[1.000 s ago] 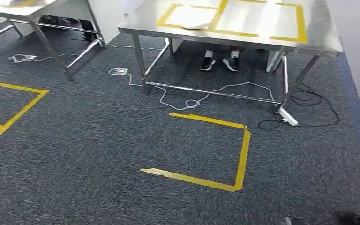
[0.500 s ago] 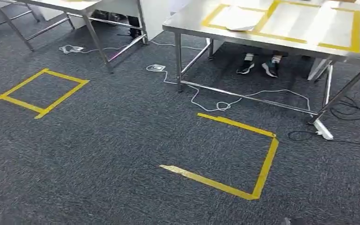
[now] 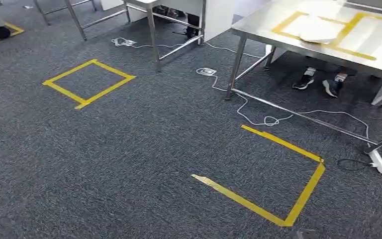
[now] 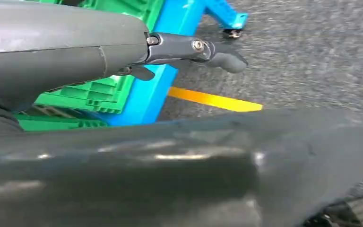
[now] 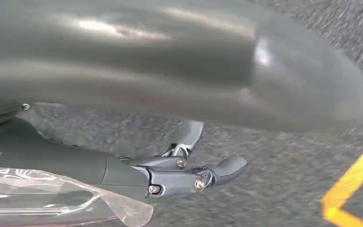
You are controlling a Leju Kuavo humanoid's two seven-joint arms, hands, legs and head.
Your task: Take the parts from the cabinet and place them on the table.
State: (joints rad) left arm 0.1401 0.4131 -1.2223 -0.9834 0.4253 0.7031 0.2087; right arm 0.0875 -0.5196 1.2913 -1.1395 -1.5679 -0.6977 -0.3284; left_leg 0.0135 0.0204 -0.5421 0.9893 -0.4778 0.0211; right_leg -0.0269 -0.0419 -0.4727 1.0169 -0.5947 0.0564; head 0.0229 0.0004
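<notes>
The head view looks down on dark grey carpet [image 3: 129, 164]. At the far left, a closed square of yellow floor tape [image 3: 88, 82] lies on the carpet. Beyond it stands a steel-legged table frame [image 3: 154, 35], with a white cable and floor socket [image 3: 124, 42] at its foot. Right of centre, an open-sided yellow tape outline [image 3: 278, 174] marks the floor. Behind that stands the stainless steel table [image 3: 258, 30], its top divided by yellow tape rectangles; a flat pale sheet [image 3: 318, 35] lies on it. Under the table, a person's feet in dark shoes [image 3: 321, 83] rest on the carpet. A white cable [image 3: 268, 119] loops along the table's lower rail.

Left wrist view: the left hand [image 4: 179, 52] hangs above the carpet with fingers extended and nothing in its grasp. Behind it are green plastic crates [image 4: 99, 90] in a blue frame [image 4: 160, 80].

Right wrist view: the right hand [image 5: 160, 177] has a clear plastic bag [image 5: 52, 198] lying against its fingers. Whether the fingers grip the bag cannot be determined, and the bag's contents are not legible.
</notes>
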